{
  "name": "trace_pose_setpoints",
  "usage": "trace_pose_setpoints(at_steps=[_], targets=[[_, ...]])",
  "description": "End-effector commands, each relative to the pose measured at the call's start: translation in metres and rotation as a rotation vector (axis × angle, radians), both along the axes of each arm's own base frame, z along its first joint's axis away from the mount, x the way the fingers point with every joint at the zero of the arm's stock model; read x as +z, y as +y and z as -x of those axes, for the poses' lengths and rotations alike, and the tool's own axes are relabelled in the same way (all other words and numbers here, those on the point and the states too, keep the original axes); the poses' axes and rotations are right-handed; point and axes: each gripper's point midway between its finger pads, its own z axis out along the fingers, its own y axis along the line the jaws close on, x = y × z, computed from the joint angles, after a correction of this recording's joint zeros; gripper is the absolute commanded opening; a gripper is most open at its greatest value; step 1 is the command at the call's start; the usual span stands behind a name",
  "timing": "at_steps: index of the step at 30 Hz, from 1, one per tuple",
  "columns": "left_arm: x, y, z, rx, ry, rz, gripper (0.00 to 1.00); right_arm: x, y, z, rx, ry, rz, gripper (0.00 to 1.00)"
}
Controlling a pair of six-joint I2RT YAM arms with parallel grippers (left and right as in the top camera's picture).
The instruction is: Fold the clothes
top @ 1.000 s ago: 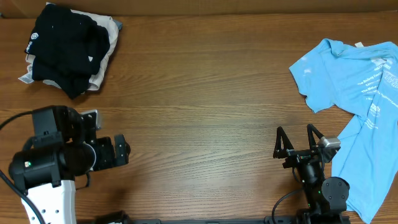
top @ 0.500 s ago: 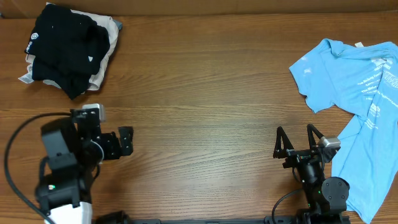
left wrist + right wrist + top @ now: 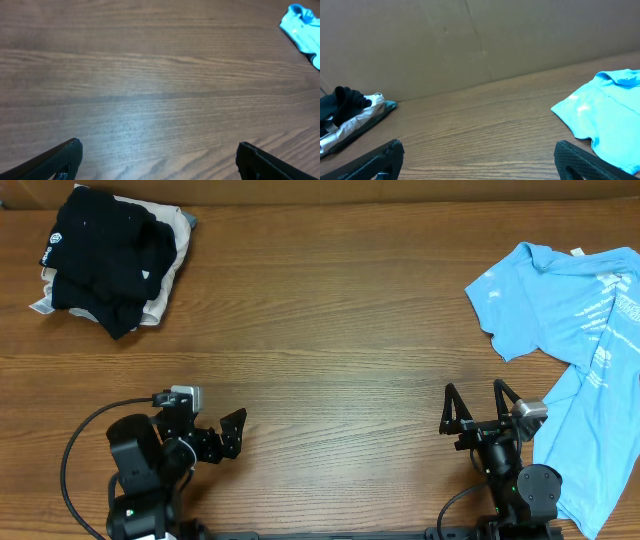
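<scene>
The left tool and right tool sit at the near edge, thin black fingers spread wide and holding nothing. Beyond them lies the brown wood-grain surface. Along the right side a soft light blue T-shirt lies rumpled, its white print showing. At the far left a black T-shirt is bunched on pale folded cloth.

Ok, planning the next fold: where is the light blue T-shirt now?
In the overhead view the light blue T-shirt lies spread along the far right side, just right of and beyond the open right gripper.
</scene>
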Motion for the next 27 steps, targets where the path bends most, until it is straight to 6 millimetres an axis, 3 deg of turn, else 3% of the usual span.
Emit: trace_pose_setpoints(at_steps=[1,18,27], targets=[[0.001,-0.006,0.0,-0.03,-0.051,0.01,1.0,-0.002,0.0,0.0,-0.003,-0.005,0.0,1.0],[-0.013,0.007,-0.003,0.036,-0.229,-0.091,1.0,-0.002,0.0,0.0,-0.003,-0.005,0.0,1.0],[0.001,0.005,-0.004,-0.02,-0.359,-0.199,1.0,-0.002,0.0,0.0,-0.003,-0.005,0.0,1.0]])
